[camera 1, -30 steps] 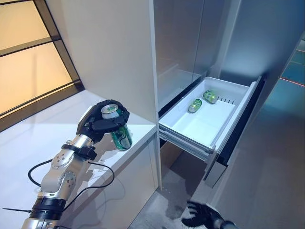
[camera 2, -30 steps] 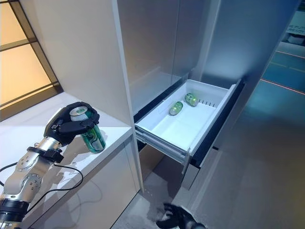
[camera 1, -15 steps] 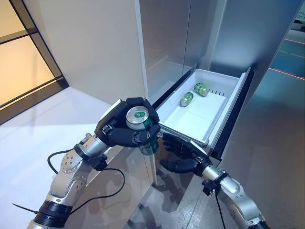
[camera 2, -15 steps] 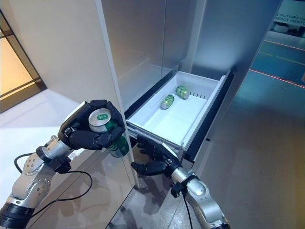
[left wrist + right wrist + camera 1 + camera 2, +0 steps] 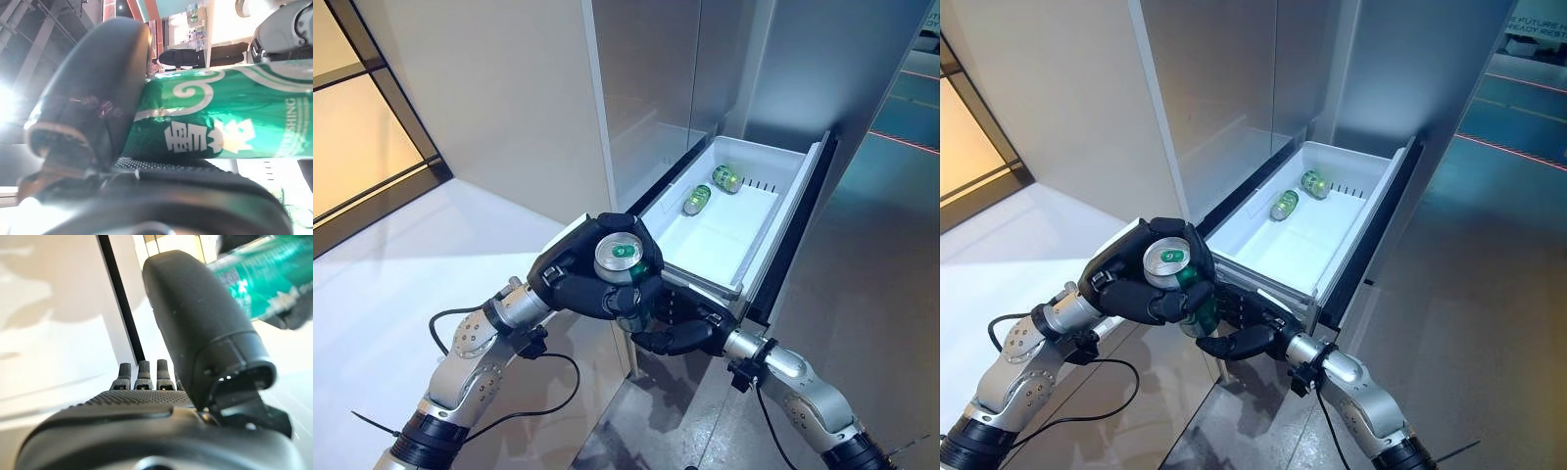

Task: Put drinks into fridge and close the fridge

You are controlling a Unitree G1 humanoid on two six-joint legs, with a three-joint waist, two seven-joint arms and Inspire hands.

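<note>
The left hand (image 5: pixel 592 284) has its fingers and thumb curled round a green can (image 5: pixel 625 266), gripping it near the silver top, which faces up toward the head camera; the can is carried in the air, clear of the white counter (image 5: pixel 401 294), and it sits just in front of the near corner of the open fridge drawer (image 5: pixel 724 240). The left wrist view shows the same can (image 5: pixel 220 117) lying across the palm with the dark thumb (image 5: pixel 98 88) pressed against its side. The right hand (image 5: pixel 690 328) comes in from the lower right and is held just under and beside the can, below the drawer's front corner, with its fingers loosely bent and spread and nothing clasped in them; whether they touch the can is not clear from the head views. In the right wrist view its thumb (image 5: pixel 200 328) stands up, the fingertips (image 5: pixel 142 372) show in a row, and part of the green can (image 5: pixel 244 279) shows beyond. The white drawer is pulled out from the grey fridge (image 5: pixel 656 88), and two more green cans (image 5: pixel 697 200) (image 5: pixel 726 178) lie on their sides near its back end, close to each other but apart, the rest of the drawer floor bare
</note>
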